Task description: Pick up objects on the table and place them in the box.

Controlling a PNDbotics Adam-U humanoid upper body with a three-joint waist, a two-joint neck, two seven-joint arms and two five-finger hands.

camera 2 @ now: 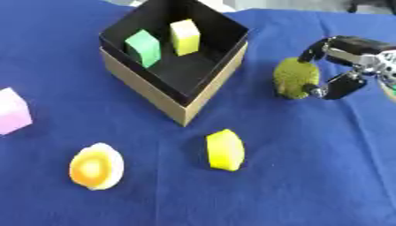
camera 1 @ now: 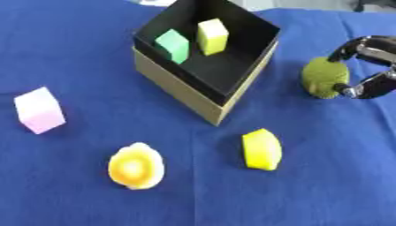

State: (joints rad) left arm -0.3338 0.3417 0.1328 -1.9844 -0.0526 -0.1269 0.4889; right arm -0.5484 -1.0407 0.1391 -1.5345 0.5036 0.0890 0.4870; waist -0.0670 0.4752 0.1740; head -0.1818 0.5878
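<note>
A blue cloth is spread over the whole table. Nearest the camera, a rounded orange-and-cream object is laid on the cloth at the lower left, and a yellow wedge-shaped object is set to its right, the two well apart. Further back, at the left edge, a pale pink cube is placed on the cloth by itself. Beyond the wedge, a box with tan outer walls and a black interior is positioned corner-on to the camera, its top open. Inside it, a green block and a yellow block are seen standing side by side on the black floor, toward the far corner. To the right of the box, and apart from it, an olive-green rough-skinned round object is held by the right hand, which enters from the right edge; its fingers and thumb are curled around the object's right side. Whether the object is touching the cloth cannot be told. The left hand is shown in neither view.
</note>
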